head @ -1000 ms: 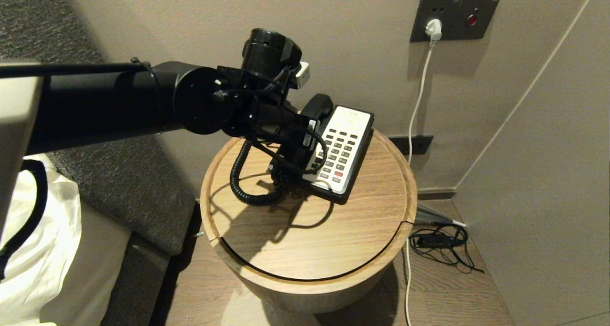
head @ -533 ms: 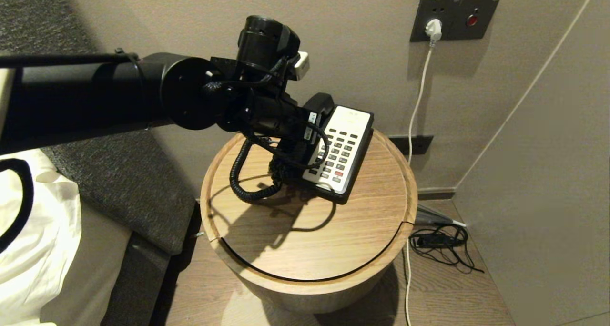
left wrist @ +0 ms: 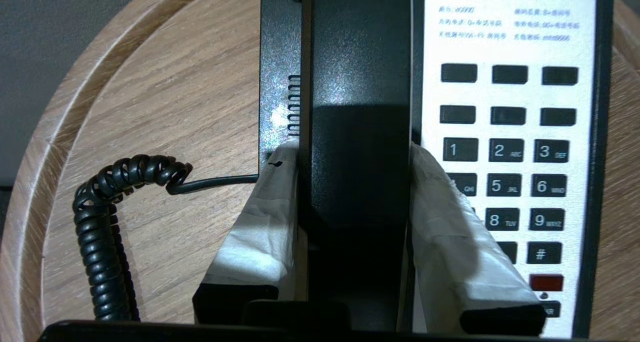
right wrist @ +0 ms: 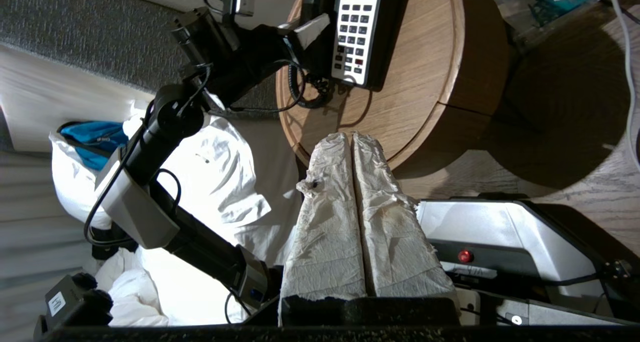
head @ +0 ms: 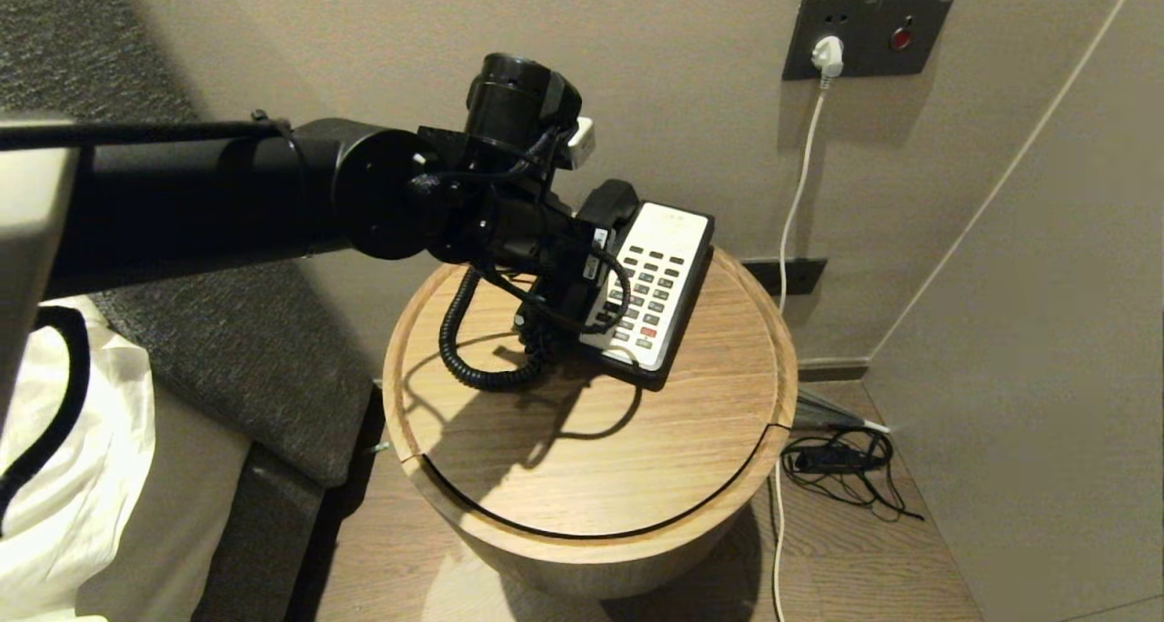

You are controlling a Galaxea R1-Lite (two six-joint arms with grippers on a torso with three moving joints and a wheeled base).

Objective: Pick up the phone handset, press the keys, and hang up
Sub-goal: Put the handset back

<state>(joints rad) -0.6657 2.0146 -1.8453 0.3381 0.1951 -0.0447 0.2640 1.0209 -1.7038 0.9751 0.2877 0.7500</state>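
The left tool (left wrist: 354, 162) is seen clamped on the glossy black phone handset (left wrist: 357, 82) in its wrist view, a grip hidden in the head view. One handset is seated on the phone, beside the keys (left wrist: 507, 152), on the round wooden worktop (head: 582, 440). The right tool (right wrist: 353, 139), pressed together, is held well apart.

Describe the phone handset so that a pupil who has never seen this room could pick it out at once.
Start at the round wooden bedside table against the wall; on it sits a black phone base. The phone handset is the long glossy black bar lying along the base, beside the white panel of keys, clamped by the left gripper. Alone there, it trails a coiled cord.
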